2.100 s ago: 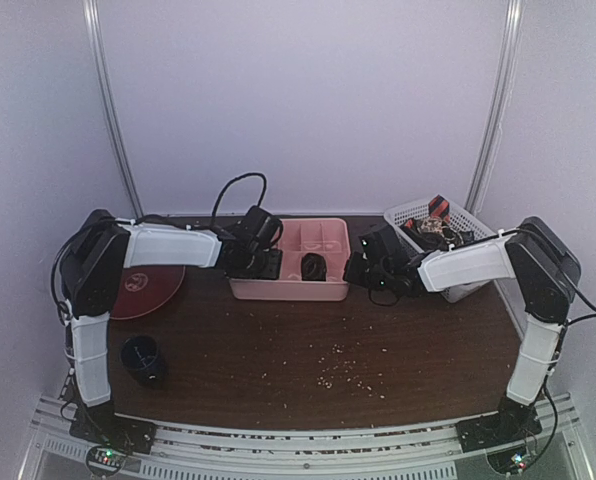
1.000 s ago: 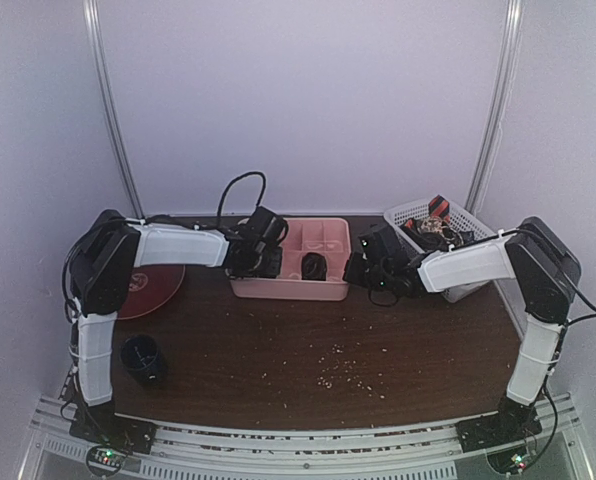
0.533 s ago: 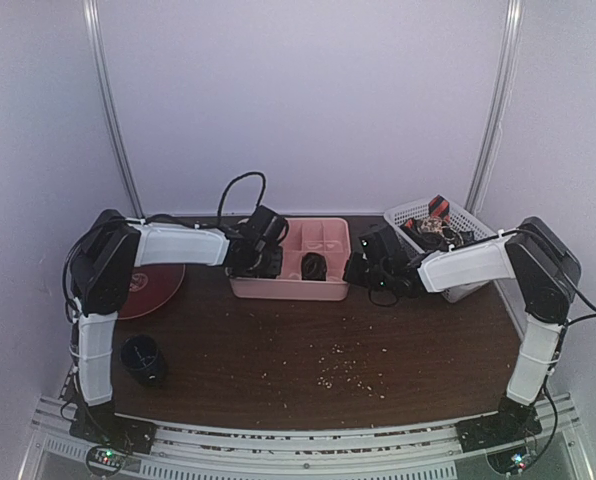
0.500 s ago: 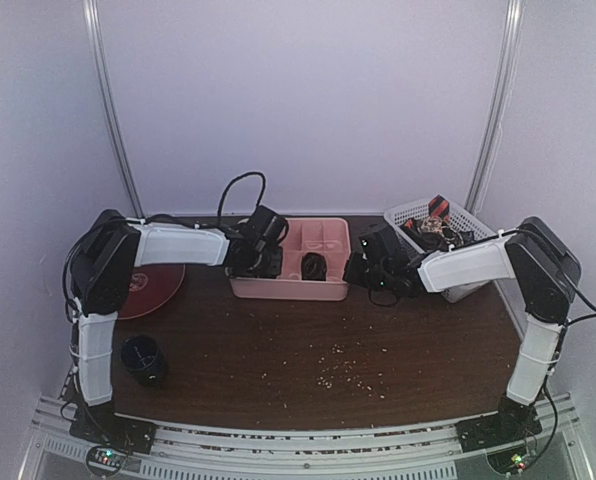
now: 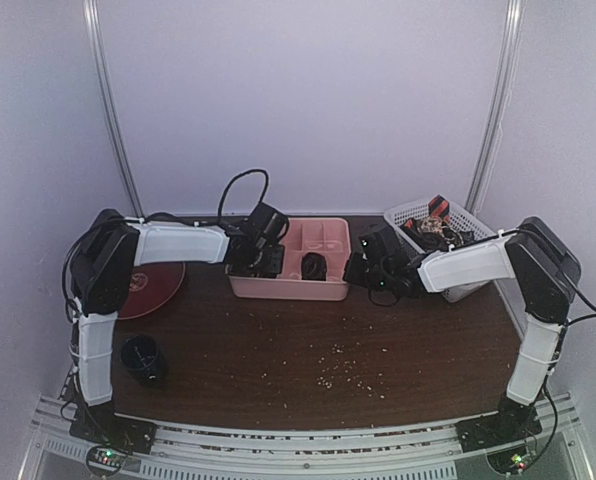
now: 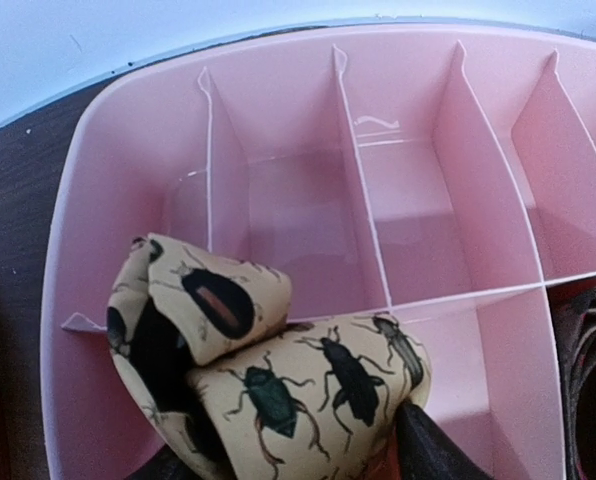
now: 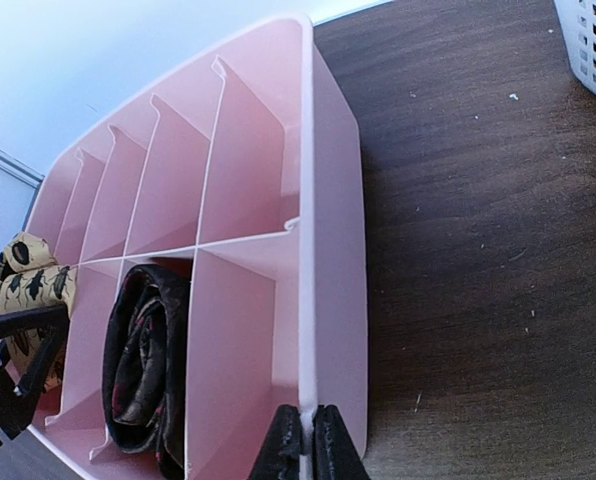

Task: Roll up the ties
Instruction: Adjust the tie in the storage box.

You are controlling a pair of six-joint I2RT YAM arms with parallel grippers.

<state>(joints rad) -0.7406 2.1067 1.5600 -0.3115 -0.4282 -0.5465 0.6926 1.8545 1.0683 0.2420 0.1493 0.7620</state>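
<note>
a rolled tan fabric necktie with beetle prints (image 6: 278, 390) sits in the pink divided plastic tray's (image 6: 68, 260) left end, a rolled dark red-patterned necktie (image 7: 143, 360) further right.

Left gripper (image 6: 298, 455) parted, right gripper (image 7: 300, 440) pinched closed

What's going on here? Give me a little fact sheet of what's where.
tray: pink tray, divided into compartments
tan tie: rolled, in a compartment at the tray's left end
dark tie: rolled, in another compartment
left tool: at the tan tie; grip unclear
right tool: shut on the tray's end wall
white basket: right of the tray
</note>
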